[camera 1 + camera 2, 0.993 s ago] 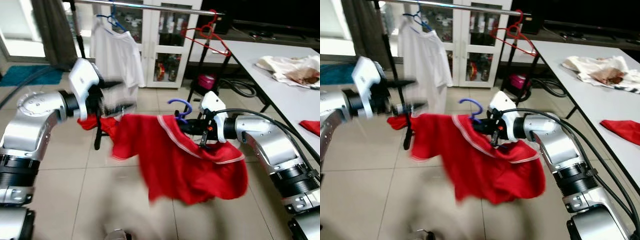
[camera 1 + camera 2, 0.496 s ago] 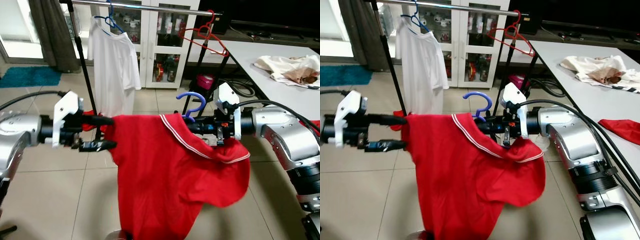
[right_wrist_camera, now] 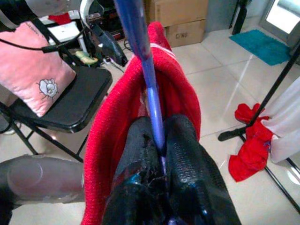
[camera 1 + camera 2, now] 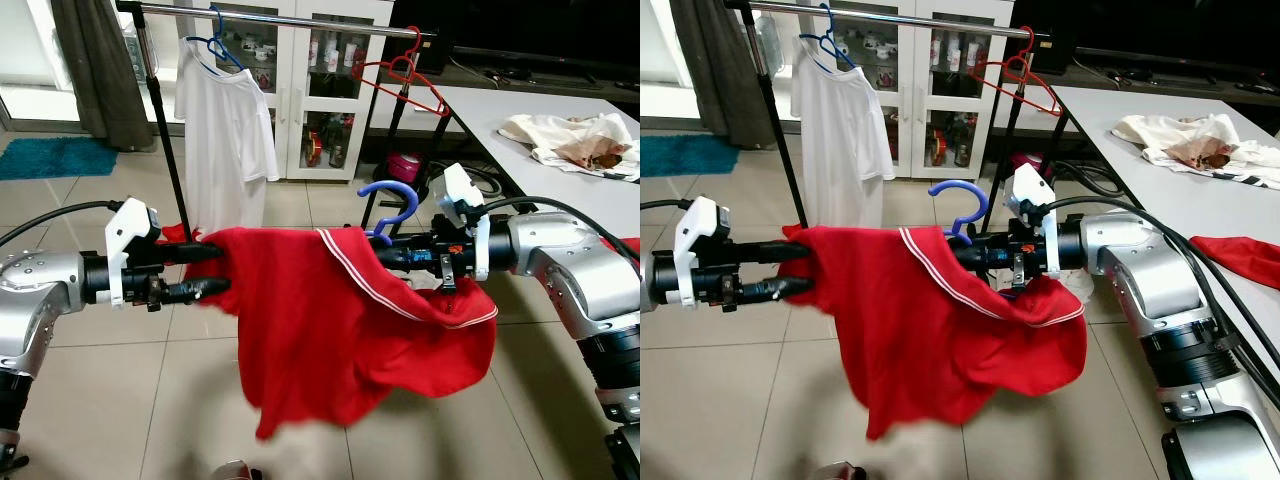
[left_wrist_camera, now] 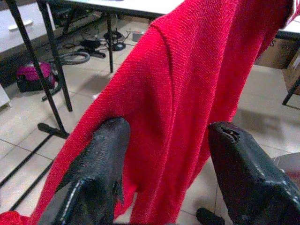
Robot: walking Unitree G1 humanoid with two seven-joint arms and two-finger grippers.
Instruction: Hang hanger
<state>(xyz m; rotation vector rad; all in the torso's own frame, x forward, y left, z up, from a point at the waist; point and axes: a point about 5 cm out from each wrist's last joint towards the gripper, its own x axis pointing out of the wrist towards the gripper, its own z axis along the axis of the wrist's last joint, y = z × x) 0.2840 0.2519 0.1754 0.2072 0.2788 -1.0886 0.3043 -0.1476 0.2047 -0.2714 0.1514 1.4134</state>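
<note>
A red shirt hangs spread across the middle of the frame, stretched between the two arms. The right tool, right of centre, is closed tight on the blue hanger, whose hook curls up above the shirt's white-striped collar; the wrist view shows both fingers pinching the blue bar with red cloth draped around it. The left tool, at centre left, has its fingers spread apart, with the shirt's shoulder lying between them. Behind, in the upper part of the frame, a clothes rail carries a white shirt and an empty red hanger. A table with crumpled cloth stands at the upper right.
</note>
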